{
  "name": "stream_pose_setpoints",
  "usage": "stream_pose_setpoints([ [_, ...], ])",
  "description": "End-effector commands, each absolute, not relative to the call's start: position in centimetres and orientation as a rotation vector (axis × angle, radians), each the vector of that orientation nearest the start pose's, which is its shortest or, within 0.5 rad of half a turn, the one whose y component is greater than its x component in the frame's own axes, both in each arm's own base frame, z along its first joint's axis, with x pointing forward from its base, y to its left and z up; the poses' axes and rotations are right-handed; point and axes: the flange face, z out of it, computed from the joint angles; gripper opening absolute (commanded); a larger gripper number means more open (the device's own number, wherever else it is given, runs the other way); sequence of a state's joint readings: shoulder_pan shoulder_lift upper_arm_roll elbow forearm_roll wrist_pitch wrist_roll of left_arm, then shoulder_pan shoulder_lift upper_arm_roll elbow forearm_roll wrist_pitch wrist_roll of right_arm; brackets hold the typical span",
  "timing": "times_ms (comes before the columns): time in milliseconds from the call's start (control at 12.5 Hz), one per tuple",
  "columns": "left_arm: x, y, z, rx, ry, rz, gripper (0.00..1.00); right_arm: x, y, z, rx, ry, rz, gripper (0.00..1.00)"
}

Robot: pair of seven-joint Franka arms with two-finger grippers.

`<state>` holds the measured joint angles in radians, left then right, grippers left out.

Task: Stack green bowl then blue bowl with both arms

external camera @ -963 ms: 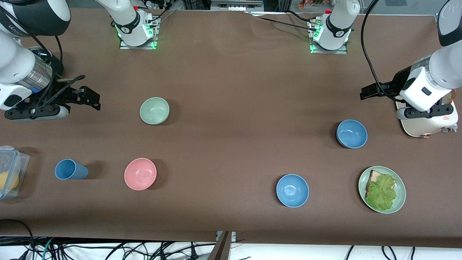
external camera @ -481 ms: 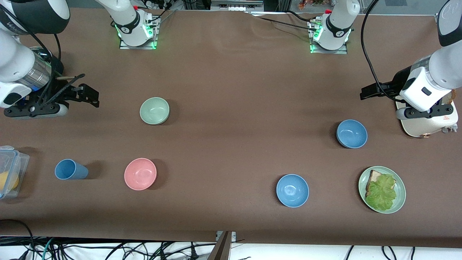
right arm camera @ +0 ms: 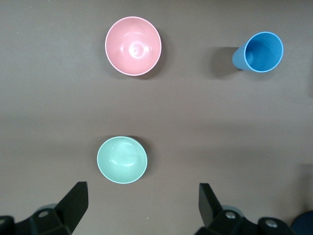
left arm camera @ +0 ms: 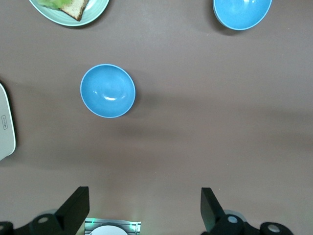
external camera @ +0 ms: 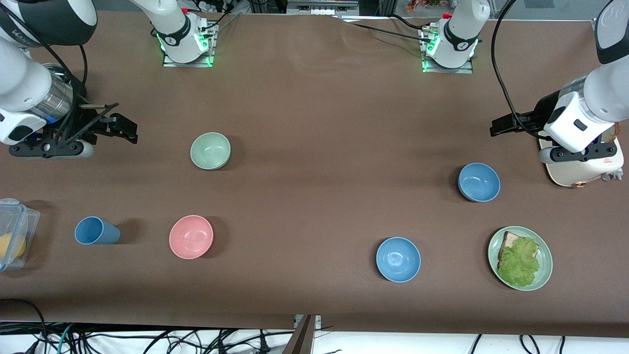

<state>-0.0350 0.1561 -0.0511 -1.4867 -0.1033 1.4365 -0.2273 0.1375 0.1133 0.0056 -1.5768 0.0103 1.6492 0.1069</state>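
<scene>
The green bowl (external camera: 210, 151) sits upright and empty on the brown table toward the right arm's end; it also shows in the right wrist view (right arm camera: 122, 159). The dusky blue bowl (external camera: 479, 182) sits toward the left arm's end and shows in the left wrist view (left arm camera: 107, 91). My right gripper (external camera: 124, 129) is open and empty over bare table, to the side of the green bowl, its fingers wide apart in its wrist view (right arm camera: 142, 205). My left gripper (external camera: 500, 125) is open and empty over bare table beside the toaster (left arm camera: 144, 205).
A pink bowl (external camera: 191, 236) and a blue cup (external camera: 96, 230) stand nearer the front camera than the green bowl. A brighter blue bowl (external camera: 398, 259) and a green plate (external camera: 544, 268) with lettuce and bread lie near the front edge. A white toaster (external camera: 580, 169) and a plastic box (external camera: 12, 238) sit at the table's ends.
My right gripper has shifted slightly away from the front camera. The left arm and all the bowls have stayed still.
</scene>
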Motion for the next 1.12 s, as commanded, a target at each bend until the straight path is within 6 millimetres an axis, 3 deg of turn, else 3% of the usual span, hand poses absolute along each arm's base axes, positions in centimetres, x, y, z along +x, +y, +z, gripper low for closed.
stream_pose_setpoints([
  [0,58.8,-5.8,56.9,-3.223,-0.197,0.343,1.00,58.2,8.5,56.8,-3.144,-0.087,0.067,1.00],
  [1043,58.9,-5.8,56.6,-3.221,-0.200,0.350,1.00,57.0,8.8,56.3,-3.131,-0.091,0.081,1.00],
])
